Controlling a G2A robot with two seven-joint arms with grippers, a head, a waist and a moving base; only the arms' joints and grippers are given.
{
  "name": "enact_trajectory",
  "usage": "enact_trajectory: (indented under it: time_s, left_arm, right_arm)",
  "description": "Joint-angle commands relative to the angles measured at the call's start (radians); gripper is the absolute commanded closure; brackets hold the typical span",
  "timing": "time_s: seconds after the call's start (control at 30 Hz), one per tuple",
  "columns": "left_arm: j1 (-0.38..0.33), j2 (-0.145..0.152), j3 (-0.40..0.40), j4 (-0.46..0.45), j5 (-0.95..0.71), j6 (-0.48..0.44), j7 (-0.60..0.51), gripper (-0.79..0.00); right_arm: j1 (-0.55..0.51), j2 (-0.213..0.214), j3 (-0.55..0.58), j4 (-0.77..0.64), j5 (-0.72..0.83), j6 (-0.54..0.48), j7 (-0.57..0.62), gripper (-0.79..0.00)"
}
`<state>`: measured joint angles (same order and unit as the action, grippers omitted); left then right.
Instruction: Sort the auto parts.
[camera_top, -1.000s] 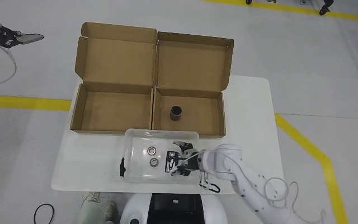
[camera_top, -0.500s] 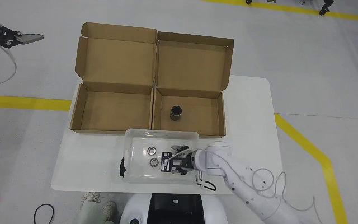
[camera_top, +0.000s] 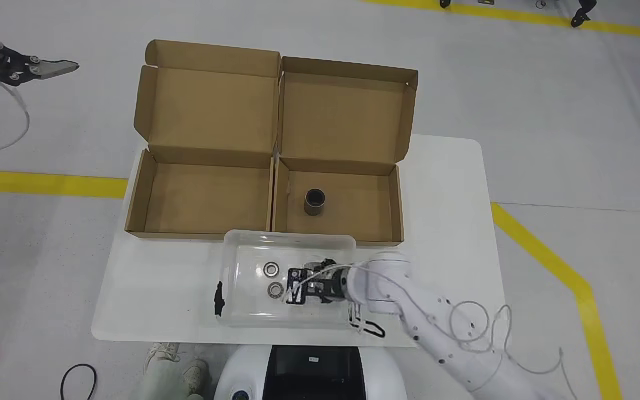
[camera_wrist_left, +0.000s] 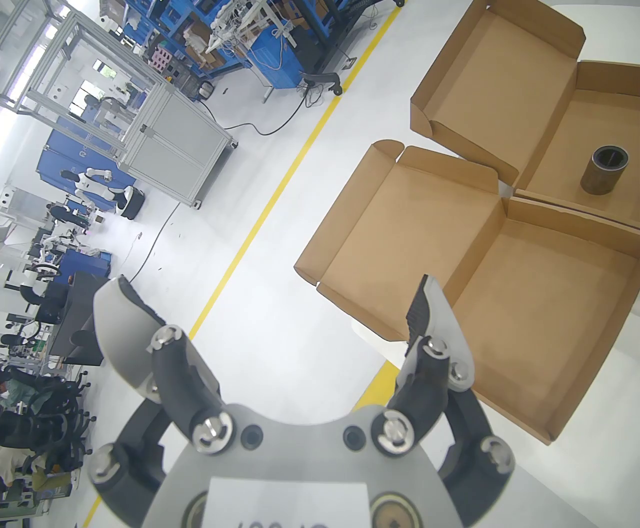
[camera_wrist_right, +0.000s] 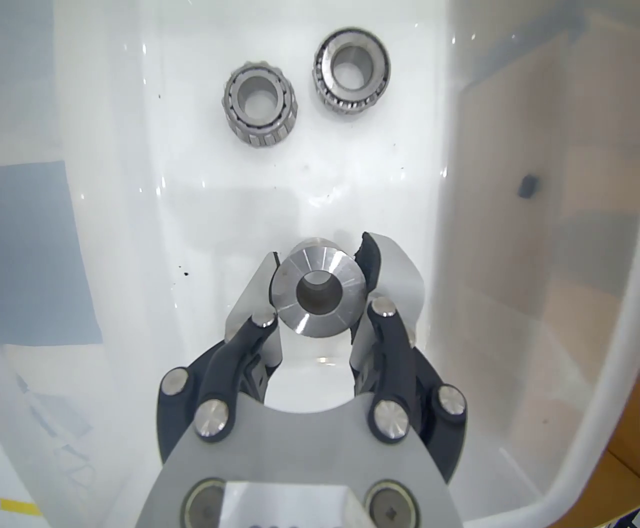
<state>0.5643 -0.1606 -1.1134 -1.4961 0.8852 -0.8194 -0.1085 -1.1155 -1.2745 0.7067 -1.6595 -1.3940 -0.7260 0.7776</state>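
A clear plastic bin (camera_top: 238, 240) stands at the table's front, just before two open cardboard boxes. My right gripper (camera_top: 300, 284) is down inside it, shut on a silver metal sleeve (camera_wrist_right: 318, 295) that sits end-on between its fingers (camera_wrist_right: 369, 260). Two tapered roller bearings (camera_wrist_right: 260, 110) (camera_wrist_right: 351, 70) lie side by side on the bin floor just beyond the sleeve, apart from it. A dark cylinder (camera_top: 316, 201) (camera_wrist_left: 609, 170) stands upright in the right box (camera_top: 370, 205). The left box (camera_top: 200, 198) (camera_wrist_left: 540, 310) holds nothing. My left gripper (camera_wrist_left: 270, 310) hangs open over the floor, left of the boxes.
Both box lids (camera_top: 270, 95) stand raised at the back. A small black piece (camera_top: 218, 298) sits at the bin's left end. Bare white table (camera_top: 450, 230) lies right of the boxes and bin. Yellow floor tape (camera_top: 60, 184) runs beside the table.
The right gripper has slid leftward inside the bin, nearer the two bearings. Boxes, dark cylinder and bearings have not moved.
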Motion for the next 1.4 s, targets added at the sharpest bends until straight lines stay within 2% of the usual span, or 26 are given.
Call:
enact_trajectory:
  time_s: [0.0, 0.2, 0.33, 0.5, 0.63, 0.87, 1.07, 1.37]
  left_arm:
    - [0.0, 0.0, 0.0, 0.0, 0.0, 0.0, 0.0, -0.785]
    - [0.0, 0.0, 0.0, 0.0, 0.0, 0.0, 0.0, -0.785]
    - [0.0, 0.0, 0.0, 0.0, 0.0, 0.0, 0.0, -0.785]
    - [0.0, 0.0, 0.0, 0.0, 0.0, 0.0, 0.0, -0.785]
    - [0.0, 0.0, 0.0, 0.0, 0.0, 0.0, 0.0, -0.785]
    - [0.0, 0.0, 0.0, 0.0, 0.0, 0.0, 0.0, -0.785]
    - [0.0, 0.0, 0.0, 0.0, 0.0, 0.0, 0.0, -0.785]
    - [0.0, 0.0, 0.0, 0.0, 0.0, 0.0, 0.0, -0.785]
  right_arm:
    - [-0.004, 0.003, 0.01, -0.022, -0.001, -0.007, -0.036, 0.0]
    - [-0.013, 0.011, 0.029, -0.069, 0.003, -0.04, -0.185, 0.0]
    - [-0.003, 0.005, 0.016, -0.069, 0.018, -0.055, -0.328, 0.0]
    - [0.042, -0.013, -0.009, -0.016, 0.05, -0.068, -0.543, 0.0]
    - [0.1, -0.035, -0.036, 0.04, 0.064, -0.067, -0.657, 0.0]
    - [0.219, -0.074, -0.057, 0.104, 0.112, -0.058, -0.765, 0.0]
    - [0.292, -0.095, -0.013, 0.16, 0.189, -0.042, -0.909, 0.0]
    - [0.358, -0.106, 0.057, 0.162, 0.237, -0.037, -0.977, 0.0]
